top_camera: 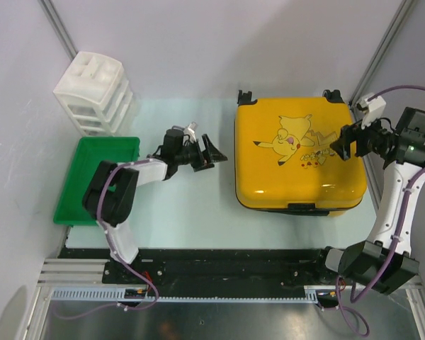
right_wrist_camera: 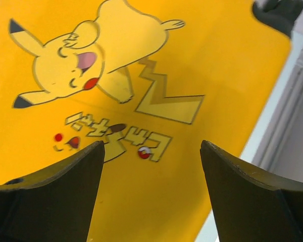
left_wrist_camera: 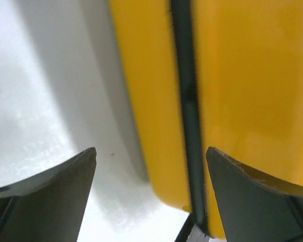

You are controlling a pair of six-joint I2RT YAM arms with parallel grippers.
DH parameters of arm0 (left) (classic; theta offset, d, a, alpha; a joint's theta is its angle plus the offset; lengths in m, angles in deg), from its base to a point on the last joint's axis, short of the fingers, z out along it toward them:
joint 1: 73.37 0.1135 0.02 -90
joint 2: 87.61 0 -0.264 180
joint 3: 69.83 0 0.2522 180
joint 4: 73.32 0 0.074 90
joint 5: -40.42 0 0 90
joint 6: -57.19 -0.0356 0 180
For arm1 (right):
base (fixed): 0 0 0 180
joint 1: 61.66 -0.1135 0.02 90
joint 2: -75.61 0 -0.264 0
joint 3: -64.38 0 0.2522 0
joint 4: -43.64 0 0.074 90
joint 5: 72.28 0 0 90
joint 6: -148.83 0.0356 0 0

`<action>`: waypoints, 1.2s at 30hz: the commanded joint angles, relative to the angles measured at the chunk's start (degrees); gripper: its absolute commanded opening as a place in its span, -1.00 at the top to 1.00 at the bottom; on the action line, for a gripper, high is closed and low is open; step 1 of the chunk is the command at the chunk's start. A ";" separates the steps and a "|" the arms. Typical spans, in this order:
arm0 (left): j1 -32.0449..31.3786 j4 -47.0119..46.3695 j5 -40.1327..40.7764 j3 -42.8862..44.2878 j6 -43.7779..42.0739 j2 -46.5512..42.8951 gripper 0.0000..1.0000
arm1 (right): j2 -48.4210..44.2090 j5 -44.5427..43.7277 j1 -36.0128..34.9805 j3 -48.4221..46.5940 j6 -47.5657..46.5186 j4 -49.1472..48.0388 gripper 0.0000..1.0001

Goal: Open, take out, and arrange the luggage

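Note:
The yellow luggage [top_camera: 297, 156] with a Pikachu print lies flat and closed on the table, wheels at its far edge. My left gripper [top_camera: 214, 154] is open just left of the case's left side. In the left wrist view [left_wrist_camera: 151, 156] its fingers frame the yellow side wall [left_wrist_camera: 151, 101] and the black zipper seam [left_wrist_camera: 188, 111]. My right gripper [top_camera: 338, 144] is open above the case's right part. In the right wrist view [right_wrist_camera: 151, 148] its fingers hover over the printed lid [right_wrist_camera: 141, 75]. Neither gripper holds anything.
A green plastic tray [top_camera: 99, 177] lies at the left behind the left arm. A white drawer unit [top_camera: 93, 92] stands at the far left. A metal frame post [top_camera: 382, 49] rises at the far right, close to the right arm.

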 commanded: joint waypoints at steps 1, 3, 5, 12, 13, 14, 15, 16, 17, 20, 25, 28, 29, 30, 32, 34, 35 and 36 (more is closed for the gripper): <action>-0.34 0.99 -3.36 5.24 -1.94 7.28 -0.87 | -3.25 2.73 -1.41 -1.54 -3.78 10.65 -0.63; -0.52 0.99 -3.97 7.69 -1.95 10.61 -0.87 | -4.75 1.60 -4.39 -1.37 -5.10 13.55 -0.63; -1.40 0.98 -4.50 9.20 -1.60 12.64 -0.86 | -6.33 0.89 -7.37 -1.28 -5.29 15.05 -0.63; -5.09 -1.38 -9.68 14.12 0.08 13.01 -0.86 | -10.28 -3.24 -18.45 0.12 -6.43 19.71 -0.63; -5.27 -1.74 -10.38 13.95 0.34 11.17 -0.86 | -10.90 -4.90 -19.95 0.47 -6.25 19.89 -0.63; -5.35 -1.83 -10.22 13.25 0.34 9.85 -0.85 | -12.04 -5.70 -22.22 1.00 -6.34 19.80 -0.63; -5.44 -1.83 -9.69 12.81 0.60 8.62 -0.84 | -12.66 -6.66 -23.72 1.70 -6.25 19.72 -0.63; -5.36 -1.74 -9.77 12.37 2.78 6.26 -0.83 | -13.10 -8.94 -24.96 1.88 -5.30 18.85 -0.63; -5.62 -1.74 -10.65 12.37 3.24 5.02 -0.83 | -13.36 -10.09 -26.80 1.80 -5.03 18.58 -0.63; -7.11 0.01 -9.60 12.89 2.19 0.01 -0.83 | -14.42 -16.85 -34.70 1.80 -3.71 16.21 -0.63; -9.66 5.11 -8.46 16.93 1.39 -1.85 -0.83 | -15.91 -25.73 -43.68 1.36 -0.99 10.42 -0.64; -10.63 5.82 -8.19 18.95 2.09 -0.36 -0.84 | -16.79 -25.14 -44.48 0.92 1.47 8.21 -0.65; -10.72 5.91 -8.19 19.13 2.62 -0.10 -0.83 | -16.71 -25.04 -44.57 0.92 1.74 8.29 -0.65; -10.54 6.08 -7.67 18.79 3.06 -0.01 -0.83 | -16.71 -25.13 -44.66 0.92 2.01 8.55 -0.64; -10.02 6.08 -6.79 16.34 3.59 -0.53 -0.83 | -16.01 -27.06 -44.66 1.18 2.36 9.69 -0.64; -7.91 5.38 -6.09 14.22 4.64 -2.02 -0.83 | -16.09 -29.69 -44.22 1.44 2.71 9.61 -0.64; -7.03 4.60 -6.00 12.56 4.73 -2.46 -0.84 | -16.18 -29.35 -42.30 1.62 2.97 9.35 -0.63; -5.29 2.24 -6.08 11.67 4.82 -2.90 -0.85 | -16.27 -28.13 -40.63 1.62 2.98 9.26 -0.64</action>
